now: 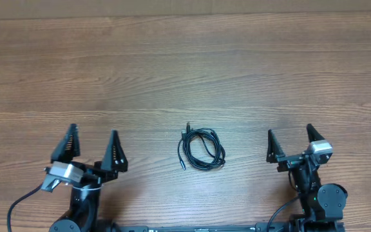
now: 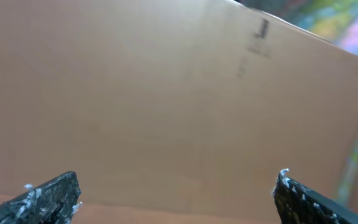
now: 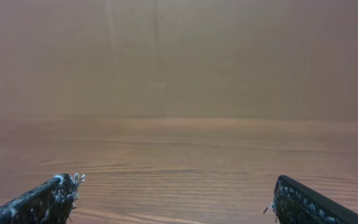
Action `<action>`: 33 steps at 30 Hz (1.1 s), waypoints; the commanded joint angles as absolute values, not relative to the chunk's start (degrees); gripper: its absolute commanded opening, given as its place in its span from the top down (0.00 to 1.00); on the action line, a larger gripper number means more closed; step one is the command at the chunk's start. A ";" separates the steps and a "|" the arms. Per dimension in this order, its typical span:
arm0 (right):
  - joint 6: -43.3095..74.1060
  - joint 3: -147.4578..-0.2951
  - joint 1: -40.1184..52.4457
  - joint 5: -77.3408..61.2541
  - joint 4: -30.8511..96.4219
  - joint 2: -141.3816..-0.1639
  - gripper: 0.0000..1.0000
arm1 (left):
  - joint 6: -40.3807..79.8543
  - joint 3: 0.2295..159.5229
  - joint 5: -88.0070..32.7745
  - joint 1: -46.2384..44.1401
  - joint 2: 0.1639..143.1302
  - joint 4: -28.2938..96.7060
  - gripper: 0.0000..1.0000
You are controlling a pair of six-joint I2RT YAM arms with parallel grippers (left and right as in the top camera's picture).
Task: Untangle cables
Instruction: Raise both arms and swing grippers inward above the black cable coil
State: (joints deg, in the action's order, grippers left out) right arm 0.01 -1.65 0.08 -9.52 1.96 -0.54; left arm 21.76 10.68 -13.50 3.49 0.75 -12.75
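Observation:
The cables (image 1: 200, 149) lie as a small coil of thin black cord on the wooden table (image 1: 185, 71), near the front middle, with plug ends at the top and lower left of the coil. My left gripper (image 1: 93, 136) stands open to the left of the coil, well apart from it. On the other side my right gripper (image 1: 290, 136) is open too, also apart from the coil. Neither wrist view shows the cables. In the left wrist view the fingertips (image 2: 55, 190) frame a brown wall. Bare tabletop lies between the right fingertips (image 3: 58, 190).
A brown cardboard wall (image 3: 179, 56) rises behind the table's far edge. Thin black wires (image 1: 24, 205) run from the arm bases at the front edge.

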 commanded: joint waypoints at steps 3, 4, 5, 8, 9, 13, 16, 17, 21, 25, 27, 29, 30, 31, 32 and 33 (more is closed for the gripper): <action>-0.56 -12.93 -0.08 -11.11 3.60 -0.19 0.00 | 20.53 16.34 -19.94 3.95 0.38 -10.00 0.00; -0.56 -14.74 -0.08 -9.78 4.49 -0.27 0.00 | 19.64 17.32 -19.90 3.95 0.54 -9.45 0.00; -0.56 -16.82 -0.08 -8.47 5.45 -0.45 0.00 | 18.72 18.26 -19.81 3.95 0.75 -8.88 0.00; -1.67 -23.49 -0.08 -7.14 7.90 -2.07 0.00 | 15.79 23.11 -19.07 3.95 3.33 -5.67 0.00; -2.04 -25.69 -0.08 -7.14 8.62 -3.01 0.00 | 15.18 24.80 -19.07 3.95 4.62 -4.45 0.00; -1.56 -34.41 -0.05 -8.40 14.44 -7.62 0.00 | 14.81 33.30 -20.88 3.95 11.86 -0.12 0.00; -1.56 -41.15 -0.08 -9.06 22.48 -11.46 0.00 | 14.76 42.02 -24.53 3.95 18.31 5.96 0.00; -1.56 -43.44 -0.08 -9.06 24.99 -12.80 0.00 | 14.72 45.19 -25.17 3.95 20.47 8.73 0.00; -1.56 -53.58 -0.08 -9.08 34.15 -18.63 0.00 | 14.72 58.48 -25.56 3.95 29.08 21.87 0.00; -1.56 -65.63 -0.05 -9.19 45.52 -24.73 0.00 | 14.74 70.65 -25.56 3.95 35.79 35.16 0.00; -1.56 -72.14 -0.08 -11.05 53.08 -27.64 0.00 | 14.72 75.55 -25.56 3.95 38.02 40.93 0.00; -1.58 -77.69 -0.05 -14.92 59.94 -29.82 0.00 | 14.74 78.87 -25.58 3.95 39.11 45.25 0.00; -1.58 -80.16 -0.08 -17.23 63.11 -30.61 0.00 | 14.74 79.96 -25.58 3.95 39.27 47.18 0.00; -1.58 -81.93 -0.08 -19.14 65.28 -31.03 0.00 | 14.76 80.62 -25.58 3.95 39.22 48.95 0.00; -1.58 -83.37 -0.05 -20.47 67.00 -31.16 0.00 | 14.76 80.99 -25.56 3.95 39.09 50.41 0.01; -1.56 -84.38 -0.05 -20.75 68.47 -31.14 0.00 | 14.79 81.06 -25.56 3.95 38.92 51.79 0.00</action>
